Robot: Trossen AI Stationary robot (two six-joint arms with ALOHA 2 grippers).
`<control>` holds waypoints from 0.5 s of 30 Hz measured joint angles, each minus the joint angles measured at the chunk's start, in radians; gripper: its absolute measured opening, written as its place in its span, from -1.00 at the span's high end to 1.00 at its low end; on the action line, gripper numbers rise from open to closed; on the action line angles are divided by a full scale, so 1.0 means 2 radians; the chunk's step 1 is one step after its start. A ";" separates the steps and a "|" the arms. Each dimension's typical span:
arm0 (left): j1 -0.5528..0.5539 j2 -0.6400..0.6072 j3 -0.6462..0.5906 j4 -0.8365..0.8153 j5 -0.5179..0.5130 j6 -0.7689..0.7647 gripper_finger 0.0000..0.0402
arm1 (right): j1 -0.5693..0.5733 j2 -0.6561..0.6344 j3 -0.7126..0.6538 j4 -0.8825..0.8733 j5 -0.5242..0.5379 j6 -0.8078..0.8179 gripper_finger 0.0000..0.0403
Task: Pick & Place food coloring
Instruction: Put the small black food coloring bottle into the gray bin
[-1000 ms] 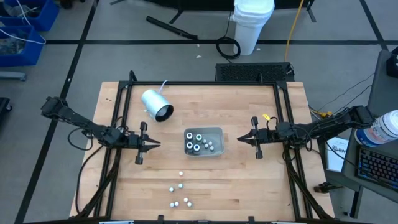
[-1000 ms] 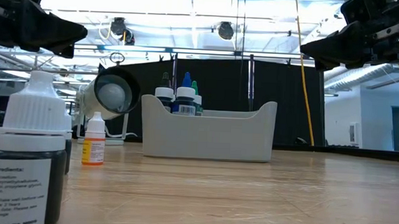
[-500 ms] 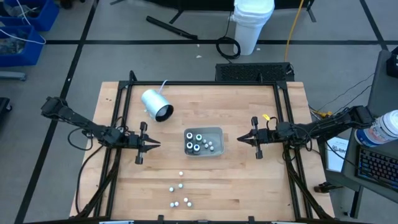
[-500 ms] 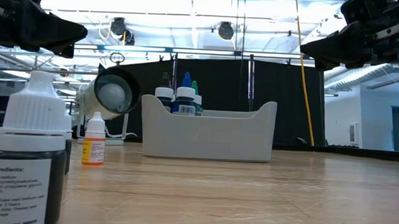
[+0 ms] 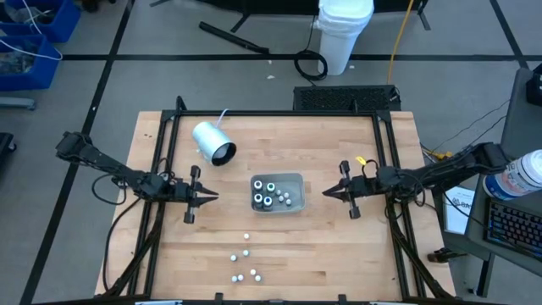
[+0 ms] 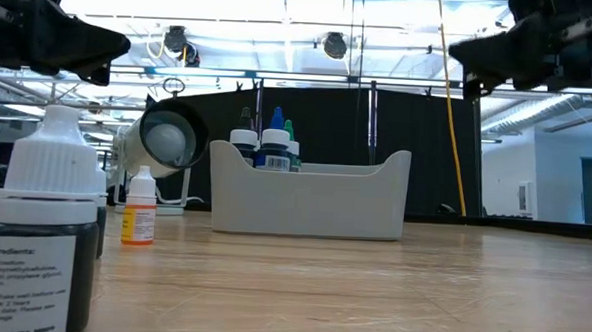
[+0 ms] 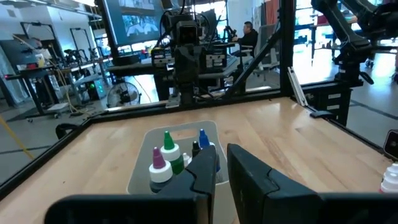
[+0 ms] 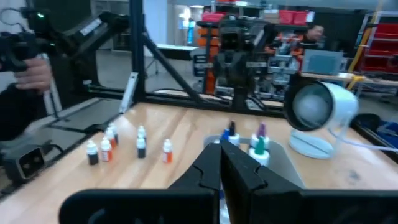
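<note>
At table centre: I saw the grey tray [image 5: 295, 180] with several food coloring bottles [image 5: 269, 194] standing inside it.
Loose bottles: a handful more [image 5: 245, 255] stood on the wood near the front edge, well apart from the tray.
Left gripper [image 5: 213, 196]: it hovered above the table just left of the tray, fingers nearly together with a narrow gap, holding nothing.
Right gripper [image 5: 324, 193]: it hovered just right of the tray, fingers pressed together, empty.
White cylinder [image 5: 212, 142]: it was held up on a stand behind the tray, toward the left.
Table [image 5: 339, 246]: bare wood between the arms.
</note>
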 joint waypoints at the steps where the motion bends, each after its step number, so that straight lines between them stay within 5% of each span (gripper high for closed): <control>1: 0.000 0.000 0.000 0.002 0.000 0.000 0.76 | 0.005 0.012 0.004 0.010 0.000 0.001 1.00; 15: 0.000 0.000 0.000 0.022 0.000 0.007 0.76 | 0.074 0.265 0.175 0.015 0.039 -0.034 1.00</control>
